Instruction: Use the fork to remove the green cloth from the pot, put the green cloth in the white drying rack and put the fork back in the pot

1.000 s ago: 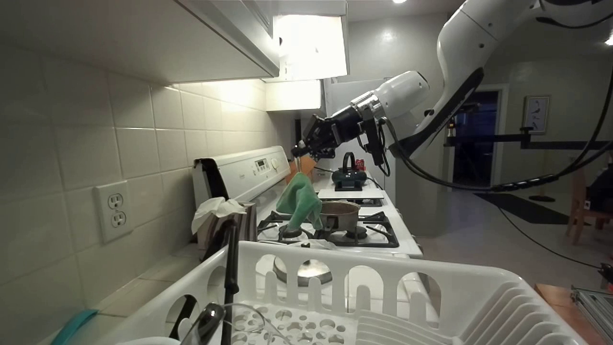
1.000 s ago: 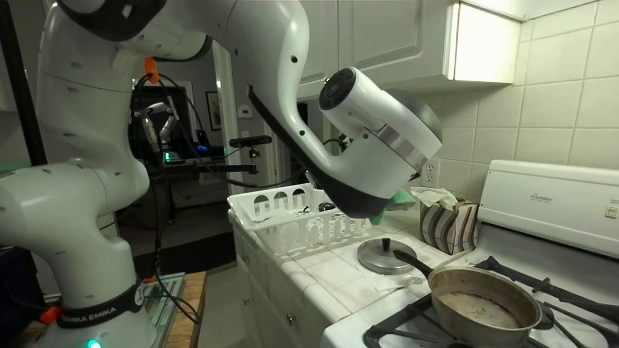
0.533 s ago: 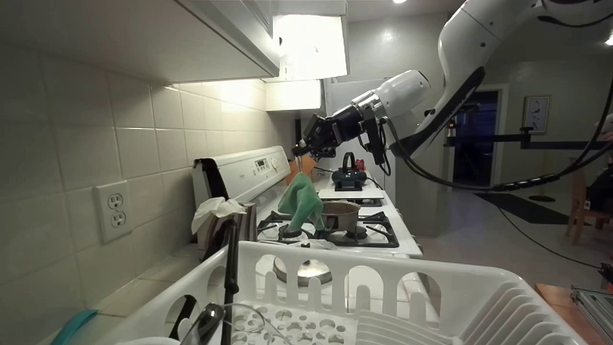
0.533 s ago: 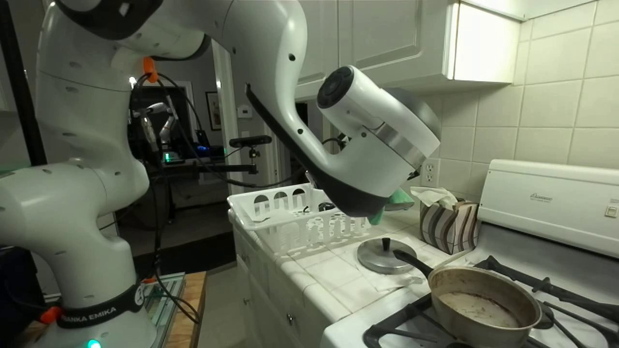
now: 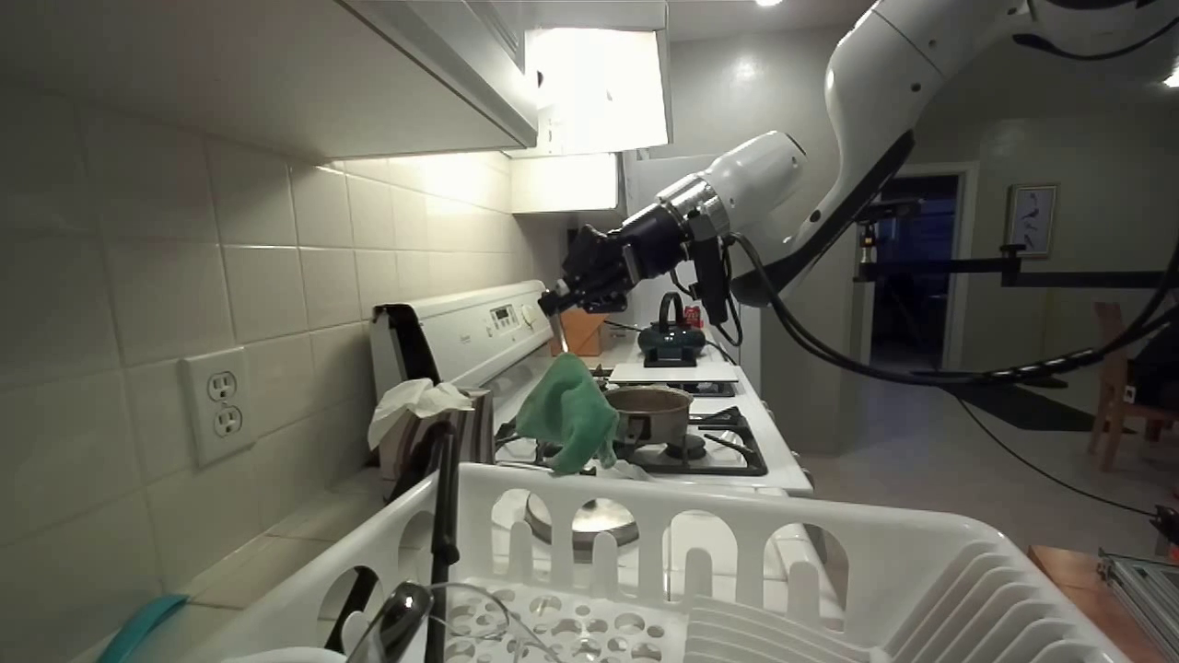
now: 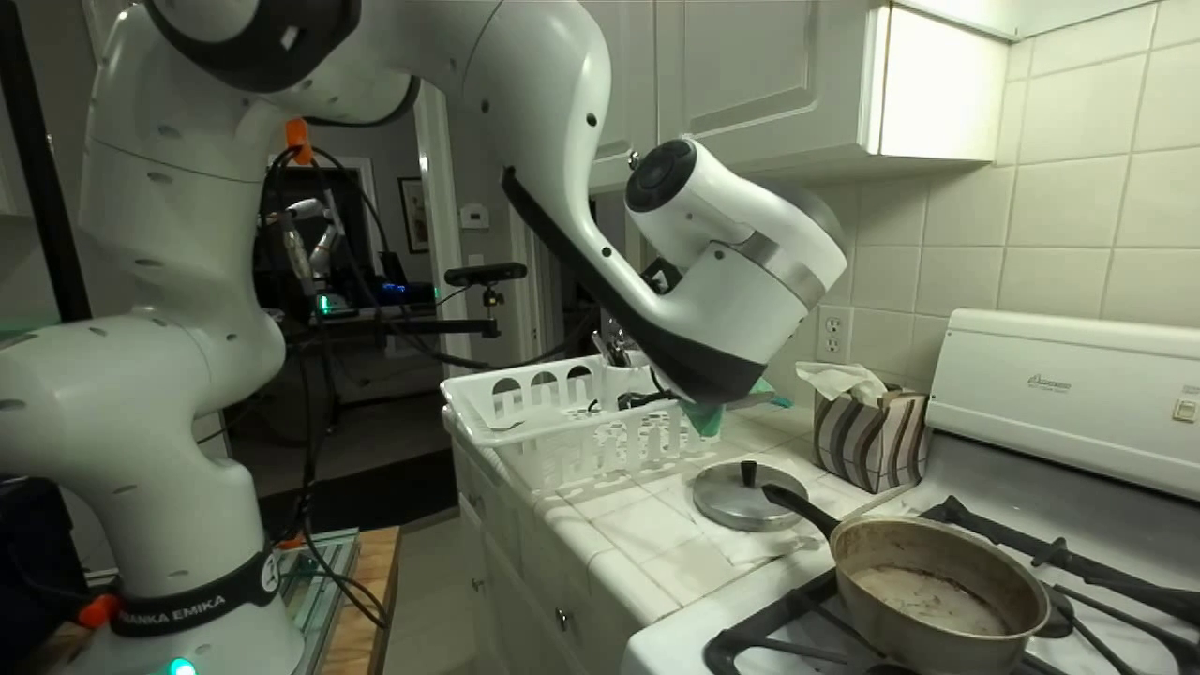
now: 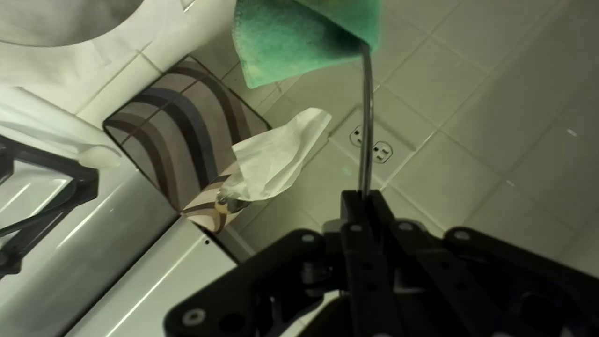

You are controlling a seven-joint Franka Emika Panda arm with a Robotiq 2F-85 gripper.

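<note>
"One gripper (image 7: 362, 199), jaws?"
"Clamped on the fork (image 7: 367, 121), plain in the wrist view; far tip buried in the green cloth (image 5: 564, 410), tines can't be made out."
"Cloth where, against the pot (image 6: 905, 548)?"
"Hanging in the air off the fork, clear of the pot, on the side toward the white drying rack (image 5: 907, 543)."
"Pot?"
"Upright on the stove (image 6: 1078, 412)."
"Lid (image 6: 741, 506)?"
"Flat on the counter (image 6: 647, 534), near the pot, rack side."
"Rack?"
"Same counter, well apart from the pot, past the lid."
"Kettle (image 5: 668, 345)?"
"Behind the pot in an exterior view."
</note>
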